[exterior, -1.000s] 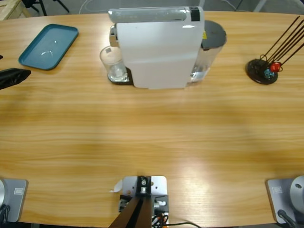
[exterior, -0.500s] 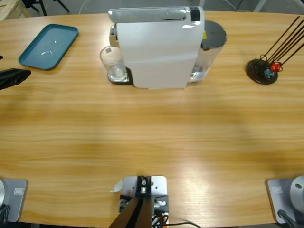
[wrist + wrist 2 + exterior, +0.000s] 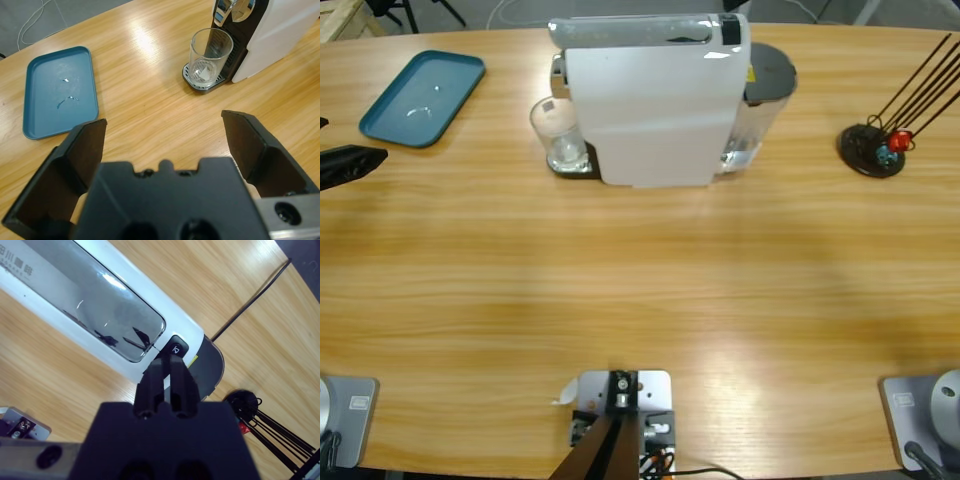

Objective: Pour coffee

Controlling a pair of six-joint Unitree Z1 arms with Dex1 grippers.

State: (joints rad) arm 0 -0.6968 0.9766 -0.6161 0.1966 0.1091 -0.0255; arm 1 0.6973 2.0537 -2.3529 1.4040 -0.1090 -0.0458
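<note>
Pale wooden desk (image 3: 640, 280), long and oval-edged, carrying all items. A white boxy coffee machine (image 3: 655, 100) stands at its far middle, with a grey-lidded clear water tank (image 3: 760, 95) at one end. A teal rectangular plastic tray (image 3: 422, 97) lies flat near the far corner, well apart from the machine. A black round stand holding thin dark sticks (image 3: 872, 150) sits at the opposite end. A small clear glass tumbler (image 3: 210, 55) stands upright, mouth upward, on the machine's dark drip grate (image 3: 200, 82) beneath the spout; any coffee in it cannot be made out. The left gripper (image 3: 165, 145) has its fingers (image 3: 250, 145) spread wide, empty, with the tumbler well ahead of them and apart. The right gripper (image 3: 171, 371) has its fingers pressed together, holding nothing, poised above the machine's top beside a small black button (image 3: 177, 347).
</note>
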